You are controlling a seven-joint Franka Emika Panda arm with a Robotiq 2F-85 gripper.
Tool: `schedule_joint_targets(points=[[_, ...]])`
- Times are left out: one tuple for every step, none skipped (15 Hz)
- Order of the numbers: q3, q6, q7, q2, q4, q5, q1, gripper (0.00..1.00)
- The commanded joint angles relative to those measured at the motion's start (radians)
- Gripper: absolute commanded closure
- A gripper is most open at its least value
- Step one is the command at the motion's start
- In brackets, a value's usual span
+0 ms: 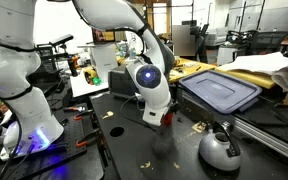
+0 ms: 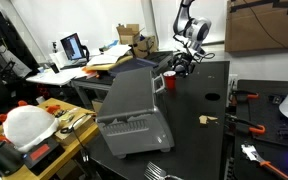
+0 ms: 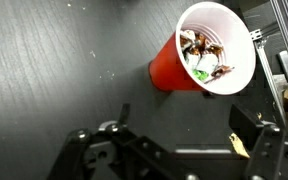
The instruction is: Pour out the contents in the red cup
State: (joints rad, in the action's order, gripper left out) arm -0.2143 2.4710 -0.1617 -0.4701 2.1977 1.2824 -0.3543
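Observation:
The red cup [image 3: 168,68] stands upright on the black table, and the wrist view looks down into its white inside. Its contents [image 3: 202,55] are a small heap of brownish, green and pale bits at the bottom. My gripper [image 3: 184,113] is open with nothing between its fingers, and the cup sits just beyond them, toward the right finger [image 3: 246,125]. In both exterior views the gripper [image 2: 184,65] [image 1: 156,113] hangs low over the table beside the cup [image 2: 168,80], which is mostly hidden behind the hand in one of them.
A grey toaster oven [image 2: 134,105] [image 1: 124,85] stands close beside the cup. A round grey kettle-like thing [image 1: 220,148] sits near the table's front. Loose pale bits [image 1: 114,130] [image 3: 242,145] lie on the table, and red-handled tools [image 2: 249,125] lie off to the side.

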Motion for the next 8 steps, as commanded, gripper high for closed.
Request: schedule_joint_targets(points=[[-0.004, -0.062, 0.039, -0.005, 0.012, 0.067, -0.005, 0.00], [-0.002, -0.074, 0.039, -0.012, 0.008, 0.083, -0.003, 0.00], [-0.002, -0.081, 0.041, -0.018, 0.005, 0.097, 0.000, 0.00], [-0.002, -0.087, 0.045, -0.024, 0.002, 0.110, 0.003, 0.00], [-0.002, -0.090, 0.054, -0.026, 0.000, 0.123, 0.008, 0.00], [-0.005, -0.087, 0.055, -0.027, 0.000, 0.128, 0.015, 0.00], [-0.006, -0.087, 0.059, -0.028, -0.001, 0.135, 0.018, 0.00], [-0.007, -0.084, 0.061, -0.029, -0.001, 0.139, 0.023, 0.00]])
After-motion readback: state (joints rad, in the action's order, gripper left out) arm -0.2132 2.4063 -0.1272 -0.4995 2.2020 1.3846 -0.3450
